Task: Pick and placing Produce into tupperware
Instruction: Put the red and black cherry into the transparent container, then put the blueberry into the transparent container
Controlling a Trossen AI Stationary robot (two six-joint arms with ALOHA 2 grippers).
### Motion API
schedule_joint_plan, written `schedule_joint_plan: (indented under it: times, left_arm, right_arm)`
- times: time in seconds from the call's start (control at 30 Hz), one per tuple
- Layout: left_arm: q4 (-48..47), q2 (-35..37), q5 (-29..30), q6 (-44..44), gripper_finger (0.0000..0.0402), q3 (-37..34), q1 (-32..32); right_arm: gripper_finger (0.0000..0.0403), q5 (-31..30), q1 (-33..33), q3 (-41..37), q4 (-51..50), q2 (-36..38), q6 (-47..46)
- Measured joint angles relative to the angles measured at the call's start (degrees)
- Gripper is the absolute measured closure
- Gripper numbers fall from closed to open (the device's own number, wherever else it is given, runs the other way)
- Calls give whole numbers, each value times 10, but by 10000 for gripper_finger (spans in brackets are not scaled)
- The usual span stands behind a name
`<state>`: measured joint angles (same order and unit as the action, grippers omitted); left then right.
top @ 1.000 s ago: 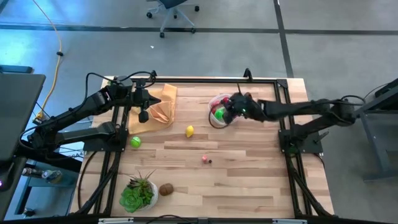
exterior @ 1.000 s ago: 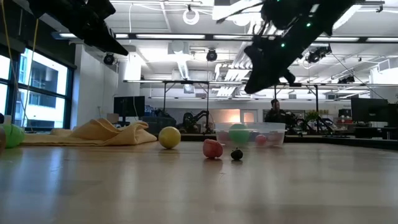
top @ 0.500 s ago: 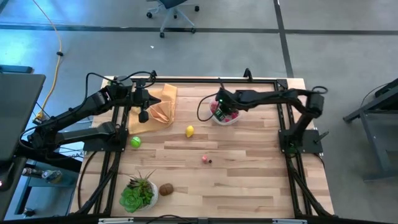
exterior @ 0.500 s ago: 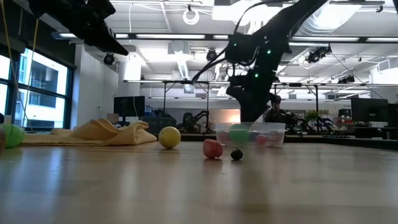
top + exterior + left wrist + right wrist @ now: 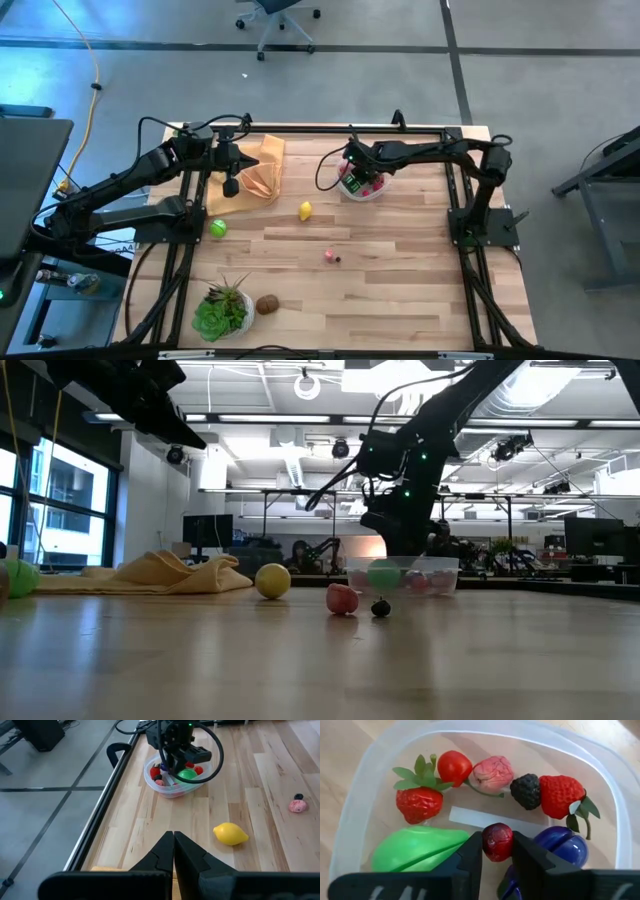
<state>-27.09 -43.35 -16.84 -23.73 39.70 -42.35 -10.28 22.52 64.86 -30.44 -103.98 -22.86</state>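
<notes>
High view: right gripper (image 5: 352, 178) hanging over the tub (image 5: 362, 193); left gripper (image 5: 231, 186) waiting above the cloth (image 5: 258, 168). Left wrist view: left fingers (image 5: 165, 854) pressing together. Right wrist view: right fingers (image 5: 470, 856) pinching a dark red berry (image 5: 497, 841) inside the tub.

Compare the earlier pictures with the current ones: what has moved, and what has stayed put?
The right gripper, shut on a small dark red fruit, has turned and come down into the clear tub. The left gripper, the lemon and the cloth have not moved.
</notes>
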Motion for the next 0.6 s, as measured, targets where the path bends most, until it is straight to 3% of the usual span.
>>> schedule_joint_plan:
  times: [0.37,0.6]
  left_arm:
    - [0,0,0,0,399,0,0]
    - [0,0,0,0,399,0,0]
  right_arm:
    - [267,-2,0,0,3,0,22]
    - [261,-7,-3,-1,2,29,19]
